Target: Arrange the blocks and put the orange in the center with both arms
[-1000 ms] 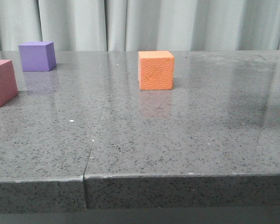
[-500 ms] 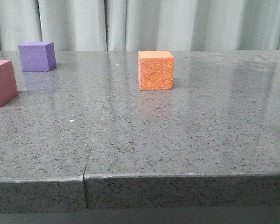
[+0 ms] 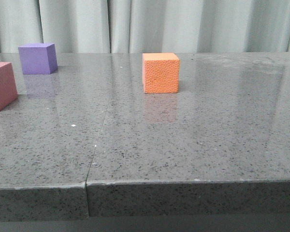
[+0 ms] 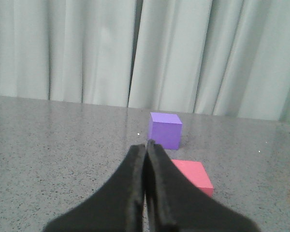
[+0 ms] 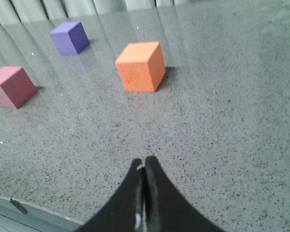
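From my station, the pink-red block (image 3: 2, 85) sits far left, cut off by the frame; the purple block (image 3: 37, 58) behind it; the orange block (image 3: 161, 72) mid-table, alone. My left gripper (image 4: 146, 145) and right gripper (image 5: 144, 162) are both clenched, empty. I'd open wide before approaching. Arms are unseen from the front.

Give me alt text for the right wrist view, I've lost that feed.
The right claw, shut and holding nothing, hangs over grey speckled tabletop. Ahead of it the orange block sits alone, with the purple block and pink-red block apart from it and from each other.
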